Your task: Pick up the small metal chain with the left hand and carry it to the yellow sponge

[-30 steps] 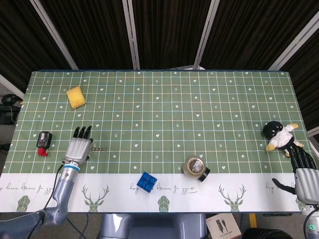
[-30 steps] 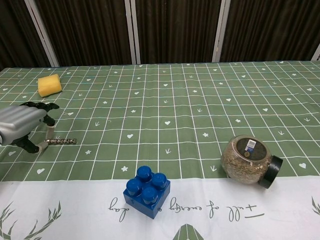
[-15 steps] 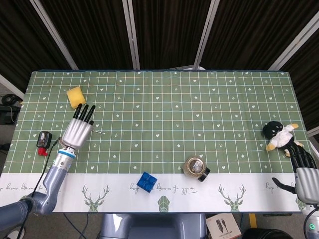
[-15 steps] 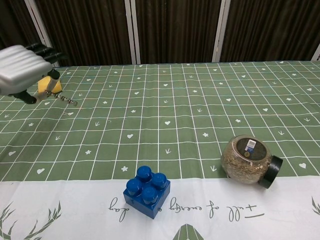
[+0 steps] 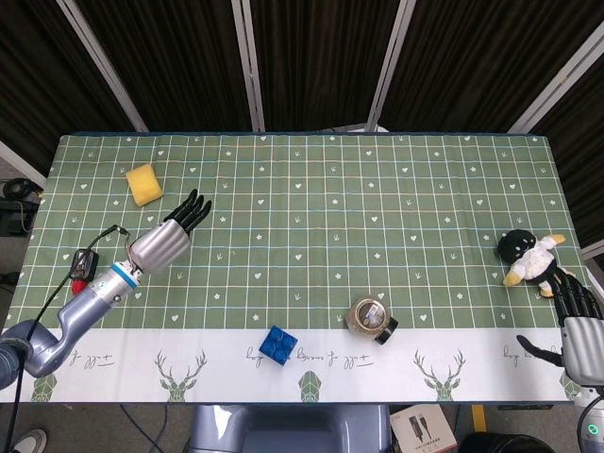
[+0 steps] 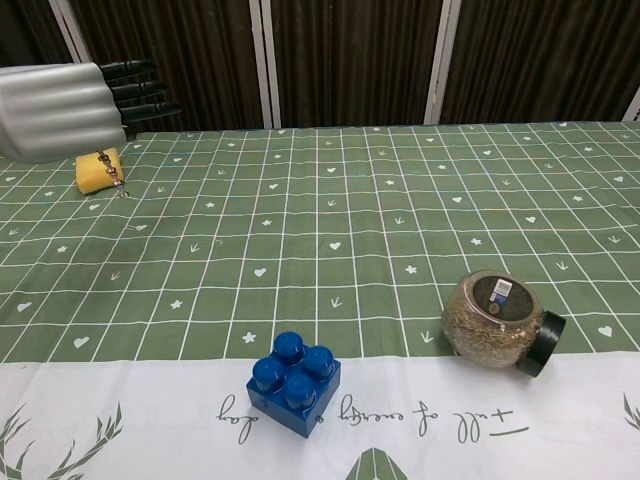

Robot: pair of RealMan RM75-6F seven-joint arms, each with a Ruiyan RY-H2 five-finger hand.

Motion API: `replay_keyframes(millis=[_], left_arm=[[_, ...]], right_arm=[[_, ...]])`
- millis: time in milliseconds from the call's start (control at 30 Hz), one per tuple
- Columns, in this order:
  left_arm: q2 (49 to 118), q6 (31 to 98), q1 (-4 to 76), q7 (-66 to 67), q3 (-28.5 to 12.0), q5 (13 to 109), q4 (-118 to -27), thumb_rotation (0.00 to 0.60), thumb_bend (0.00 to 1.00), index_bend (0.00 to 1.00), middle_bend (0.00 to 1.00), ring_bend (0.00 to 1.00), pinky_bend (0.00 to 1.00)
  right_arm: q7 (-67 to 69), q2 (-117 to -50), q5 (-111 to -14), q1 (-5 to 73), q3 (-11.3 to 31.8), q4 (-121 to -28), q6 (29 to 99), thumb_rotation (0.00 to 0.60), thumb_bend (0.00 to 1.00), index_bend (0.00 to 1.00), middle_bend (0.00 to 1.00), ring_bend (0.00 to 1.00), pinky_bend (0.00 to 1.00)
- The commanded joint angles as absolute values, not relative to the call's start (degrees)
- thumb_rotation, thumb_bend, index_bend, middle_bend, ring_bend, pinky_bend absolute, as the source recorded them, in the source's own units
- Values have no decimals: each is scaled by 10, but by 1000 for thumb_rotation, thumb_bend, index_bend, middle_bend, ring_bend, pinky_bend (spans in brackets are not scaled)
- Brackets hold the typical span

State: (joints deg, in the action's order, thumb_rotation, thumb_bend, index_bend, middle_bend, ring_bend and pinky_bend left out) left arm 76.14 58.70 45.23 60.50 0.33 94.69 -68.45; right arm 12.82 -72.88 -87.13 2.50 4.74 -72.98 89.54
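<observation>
Since a second ago the left hand (image 5: 168,241) has risen off the cloth and swung forward and a little to the right, taking the small metal chain (image 6: 111,172) up with it. In the chest view the chain dangles from under the hand, hanging in front of the yellow sponge (image 6: 98,170); in the head view the chain is hidden beneath the hand, whose dark fingers (image 5: 192,211) lie stretched out and point up and to the right. The exact pinch on the chain cannot be seen. From above, the sponge (image 5: 143,183) sits near the hand, up and to its left, apart from it, with bare green cloth between them.

On the table (image 5: 377,217), a small black and red device (image 5: 82,267) lies at the left edge beside the left forearm. A blue building block (image 6: 294,383) stands at the near white border, well apart from the hand. A round jar (image 6: 497,322) lies on its side to the right of it. A penguin plush toy (image 5: 528,257) rests at the right edge, just above the right hand (image 5: 578,321), whose fingers are loosely apart and hold nothing.
</observation>
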Motion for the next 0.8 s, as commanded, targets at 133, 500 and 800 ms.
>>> replay_keyframes(millis=[133,500,800], left_arm=[[763,564,460,626,25,972,-640,600,470,569,0,0,0],[790,568,455,598,26,976,-567,600,470,569,0,0,0],[817,566,454,571,18,966,-526,600,470,568,0,0,0]], right_arm=[[131,-728,-867,26,49,-730,892,600,41,63,0,0,118],[133,-733,-868,34,48,-726,879,600,42,63,0,0,118],[131,-732,-868,33,48,-727,880,600,41,63,0,0,118]])
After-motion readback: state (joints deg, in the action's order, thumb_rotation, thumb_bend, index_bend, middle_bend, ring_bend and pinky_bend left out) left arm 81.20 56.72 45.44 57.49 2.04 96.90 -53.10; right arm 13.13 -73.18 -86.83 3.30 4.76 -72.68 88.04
